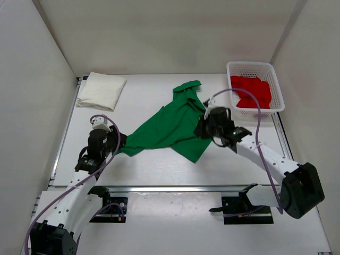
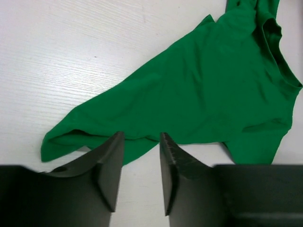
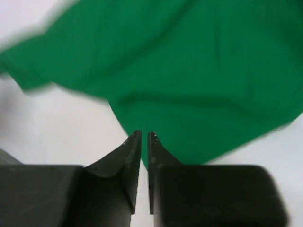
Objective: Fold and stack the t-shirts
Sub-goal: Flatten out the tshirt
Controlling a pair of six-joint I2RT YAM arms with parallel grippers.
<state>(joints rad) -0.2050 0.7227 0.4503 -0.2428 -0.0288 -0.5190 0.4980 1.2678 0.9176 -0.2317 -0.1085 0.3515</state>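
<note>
The green t-shirt [image 1: 170, 127] lies spread and rumpled in the middle of the table, collar toward the back. My left gripper [image 1: 119, 142] is at its left tip, jaws open, and in the left wrist view [image 2: 141, 136] the tips straddle the hem of the green cloth [image 2: 213, 85]. My right gripper [image 1: 204, 126] is at the shirt's right edge. In the right wrist view [image 3: 144, 134] its jaws are pinched almost together above a corner of green cloth [image 3: 189, 85]. A folded cream-white t-shirt [image 1: 101, 90] lies at the back left. The red t-shirt [image 1: 252, 91] is bunched in the basket.
A white mesh basket [image 1: 249, 65] stands at the back right corner. White walls close the table on the left, back and right. Purple cables loop over both arms, and the arm bases sit at the near edge.
</note>
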